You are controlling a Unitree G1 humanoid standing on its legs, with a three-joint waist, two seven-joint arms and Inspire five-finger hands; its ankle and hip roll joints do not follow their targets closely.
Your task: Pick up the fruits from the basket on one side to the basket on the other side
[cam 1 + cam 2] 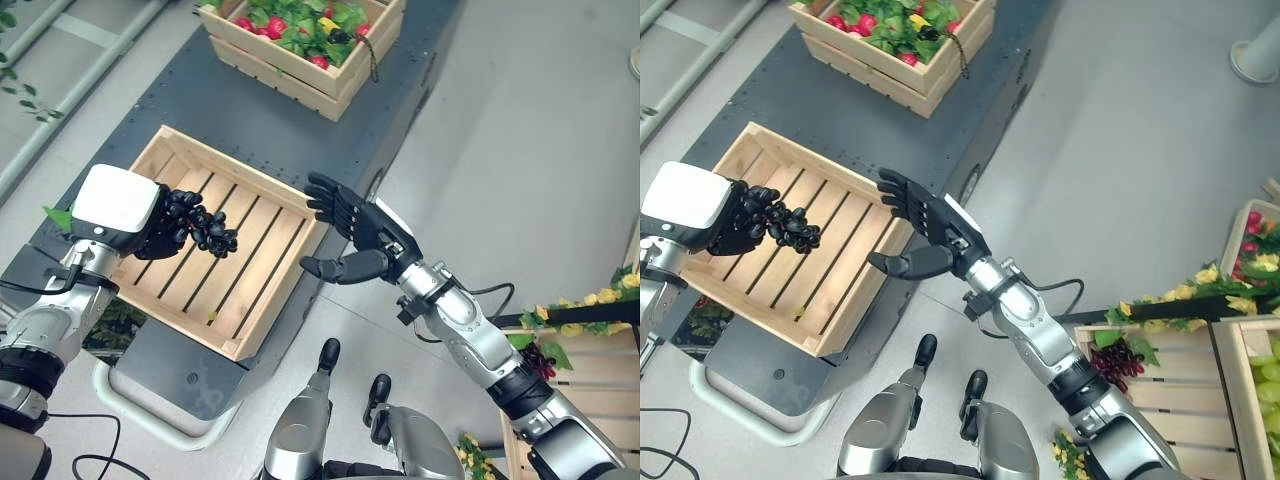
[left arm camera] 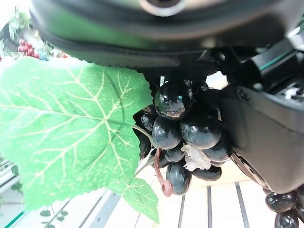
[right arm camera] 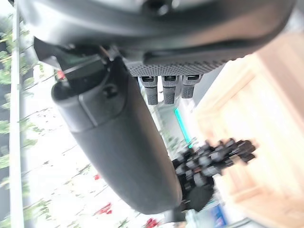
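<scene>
My left hand (image 1: 162,232) is shut on a bunch of black grapes (image 1: 207,229), held above the empty slatted wooden crate (image 1: 262,305) on the dark platform. Close up, the grapes (image 2: 183,128) hang under the palm beside a large green leaf (image 2: 66,123). My right hand (image 1: 360,230) hovers open just past the crate's right edge, fingers straight and holding nothing; its thumb (image 3: 118,142) shows in the right wrist view with the grapes (image 3: 213,156) beyond. Another dark grape bunch (image 1: 1120,358) lies in a crate (image 1: 1170,385) at my lower right.
A wooden crate (image 1: 325,75) with leaves and red fruits stands at the far end of the platform (image 1: 200,100). At the right, crates edged with yellow flowers hold green grapes (image 1: 1265,370) and red fruits (image 1: 1250,222). Grey floor (image 1: 520,150) lies between.
</scene>
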